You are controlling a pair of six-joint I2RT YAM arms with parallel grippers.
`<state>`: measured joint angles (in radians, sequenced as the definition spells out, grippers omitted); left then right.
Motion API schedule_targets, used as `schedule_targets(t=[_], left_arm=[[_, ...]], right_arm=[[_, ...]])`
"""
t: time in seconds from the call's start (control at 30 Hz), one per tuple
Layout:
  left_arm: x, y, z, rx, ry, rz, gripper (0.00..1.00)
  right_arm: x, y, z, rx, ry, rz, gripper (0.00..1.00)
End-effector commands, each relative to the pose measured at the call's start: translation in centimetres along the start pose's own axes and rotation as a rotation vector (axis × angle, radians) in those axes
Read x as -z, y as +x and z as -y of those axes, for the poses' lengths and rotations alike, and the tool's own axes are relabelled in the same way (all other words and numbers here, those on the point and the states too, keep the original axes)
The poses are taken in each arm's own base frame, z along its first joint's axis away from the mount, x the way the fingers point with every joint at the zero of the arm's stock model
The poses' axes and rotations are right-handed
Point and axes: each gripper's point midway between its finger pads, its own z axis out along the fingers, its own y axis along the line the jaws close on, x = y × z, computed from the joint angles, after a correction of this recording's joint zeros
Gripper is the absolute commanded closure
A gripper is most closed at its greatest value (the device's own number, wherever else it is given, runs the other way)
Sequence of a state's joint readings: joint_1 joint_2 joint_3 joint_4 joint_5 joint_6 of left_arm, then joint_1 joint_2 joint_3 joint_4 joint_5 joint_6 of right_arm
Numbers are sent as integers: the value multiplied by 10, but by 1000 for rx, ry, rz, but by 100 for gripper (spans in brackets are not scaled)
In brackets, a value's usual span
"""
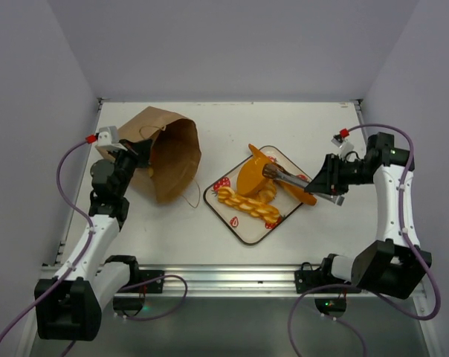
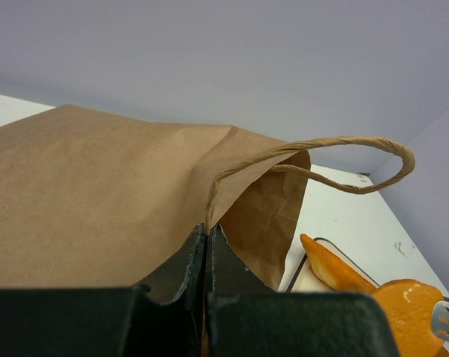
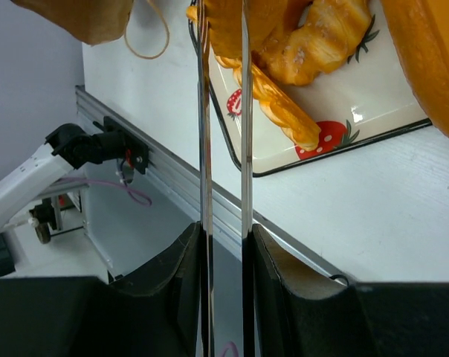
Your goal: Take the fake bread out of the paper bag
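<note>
Top external: the paper bag (image 1: 169, 152) lies on its side near the left edge of the table (image 1: 284, 123), mouth toward the strawberry tray (image 1: 250, 232). That holds two braided loaves (image 1: 247, 204) and a tilted flat disc (image 1: 253, 177), with bare tabletop behind and to the right. Left wrist: my left gripper (image 2: 207, 238) is pinched tight on the bag's rim, the loop handle (image 2: 343, 145) free above. Right wrist: my right gripper (image 3: 223, 230) clamps metal tongs (image 3: 244, 111), whose blades reach the bread over the tray.

one paper bag (image 1: 169, 152), one strawberry tray (image 1: 244, 230), two braided loaves (image 1: 247, 202), one round disc (image 1: 252, 177) and one baguette (image 1: 308, 198) in view.
</note>
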<state>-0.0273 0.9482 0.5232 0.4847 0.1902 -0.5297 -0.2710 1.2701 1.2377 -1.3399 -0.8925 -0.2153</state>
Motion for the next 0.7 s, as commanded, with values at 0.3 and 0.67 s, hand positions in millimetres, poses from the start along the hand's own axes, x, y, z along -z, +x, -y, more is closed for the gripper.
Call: schedule_targets(t=[0.3, 0.67], left_arm=[[10, -7, 5, -39, 31, 43, 100], [10, -8, 5, -50, 28, 38, 100]], right_arm=[[20, 5, -46, 156, -107, 74, 100], [16, 6, -71, 300, -172, 33, 100]])
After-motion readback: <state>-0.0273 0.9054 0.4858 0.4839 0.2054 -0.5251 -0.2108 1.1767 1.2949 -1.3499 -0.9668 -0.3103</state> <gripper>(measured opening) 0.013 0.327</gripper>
